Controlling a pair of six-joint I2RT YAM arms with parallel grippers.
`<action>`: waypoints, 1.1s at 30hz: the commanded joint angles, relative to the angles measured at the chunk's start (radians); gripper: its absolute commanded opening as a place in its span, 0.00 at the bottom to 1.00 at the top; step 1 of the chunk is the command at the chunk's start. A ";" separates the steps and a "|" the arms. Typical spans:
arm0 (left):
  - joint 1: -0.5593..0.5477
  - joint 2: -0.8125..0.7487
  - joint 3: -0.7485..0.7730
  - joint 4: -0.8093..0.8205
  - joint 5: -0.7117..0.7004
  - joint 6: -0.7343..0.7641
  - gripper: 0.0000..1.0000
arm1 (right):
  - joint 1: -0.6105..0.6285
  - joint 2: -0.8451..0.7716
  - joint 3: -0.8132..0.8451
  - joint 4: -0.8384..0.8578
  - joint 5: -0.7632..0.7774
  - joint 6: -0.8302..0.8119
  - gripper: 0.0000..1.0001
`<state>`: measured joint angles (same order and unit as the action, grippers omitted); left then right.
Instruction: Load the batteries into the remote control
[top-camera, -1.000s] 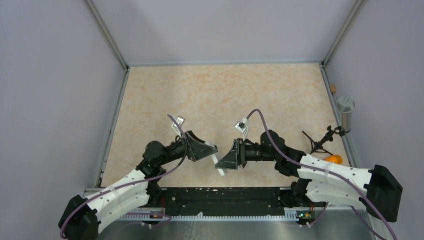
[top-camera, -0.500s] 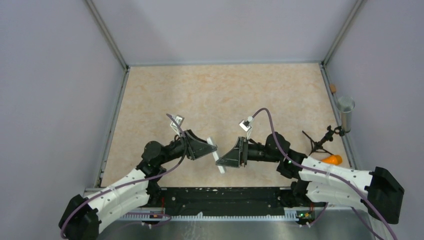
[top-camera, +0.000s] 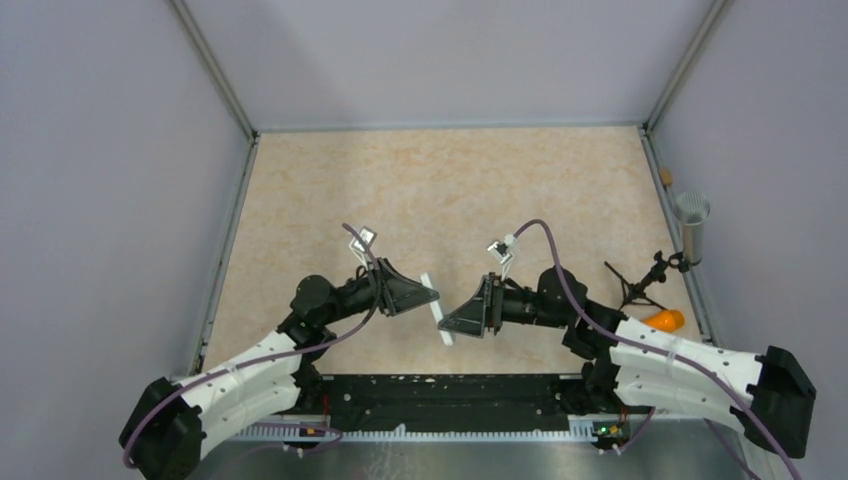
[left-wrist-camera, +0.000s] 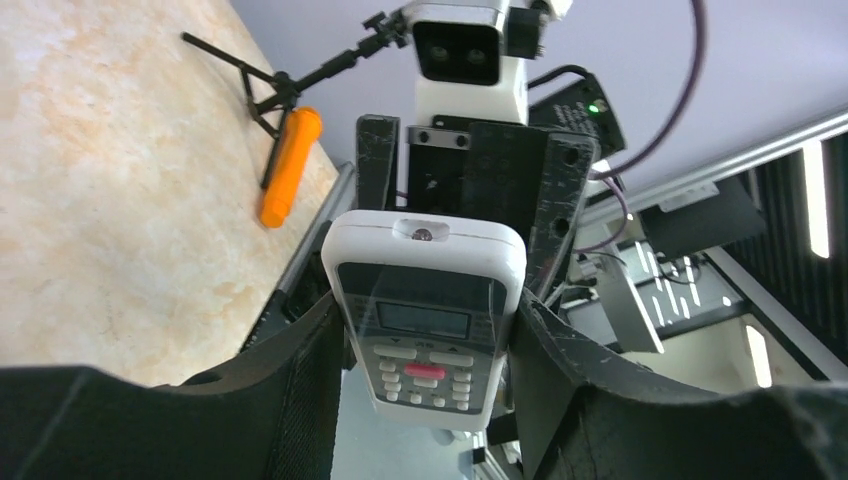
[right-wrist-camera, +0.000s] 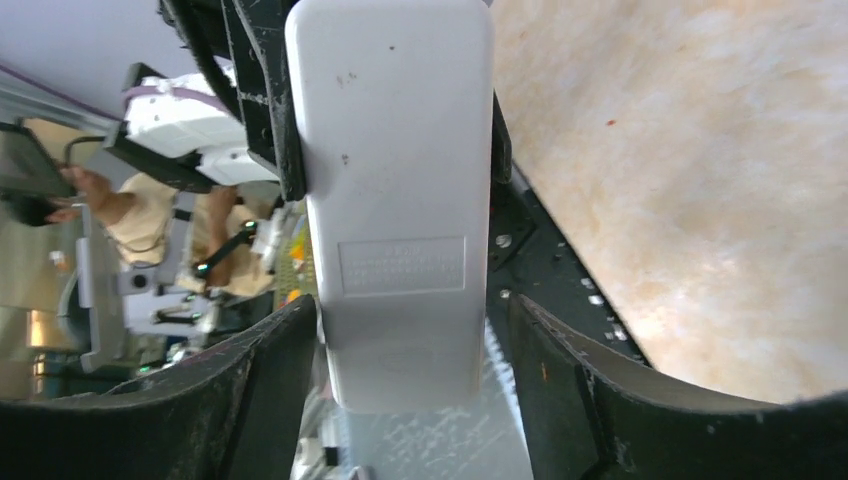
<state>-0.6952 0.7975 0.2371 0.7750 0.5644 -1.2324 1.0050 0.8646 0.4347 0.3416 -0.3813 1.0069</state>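
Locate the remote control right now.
Top view, front centre: the remote control hangs between the two facing grippers, clamped by the left gripper, its other end between the open fingers of the right gripper.

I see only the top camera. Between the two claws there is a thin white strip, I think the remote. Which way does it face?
Observer: The left wrist camera shows the remote control with its display and buttons turned toward the left claw.
Operator: Then the back is toward the right claw. Is the battery cover open there?
Observer: No. The right wrist camera shows a plain white back with one label. No open compartment shows.
Operator: Does the left claw touch the remote?
Observer: It looks so. In the right wrist camera its fingers lie against both long edges of the far end.
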 joint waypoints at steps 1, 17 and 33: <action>0.006 0.008 0.088 -0.128 -0.023 0.089 0.00 | -0.009 -0.097 0.093 -0.286 0.131 -0.150 0.76; 0.009 0.364 0.533 -0.898 -0.217 0.439 0.00 | -0.008 -0.176 0.306 -0.993 0.698 -0.383 0.86; 0.008 0.897 0.904 -1.215 -0.356 0.565 0.00 | -0.008 -0.063 0.302 -1.041 0.797 -0.423 0.86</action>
<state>-0.6888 1.6215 1.0634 -0.3843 0.2489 -0.7059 1.0042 0.7982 0.7219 -0.7071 0.3851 0.6052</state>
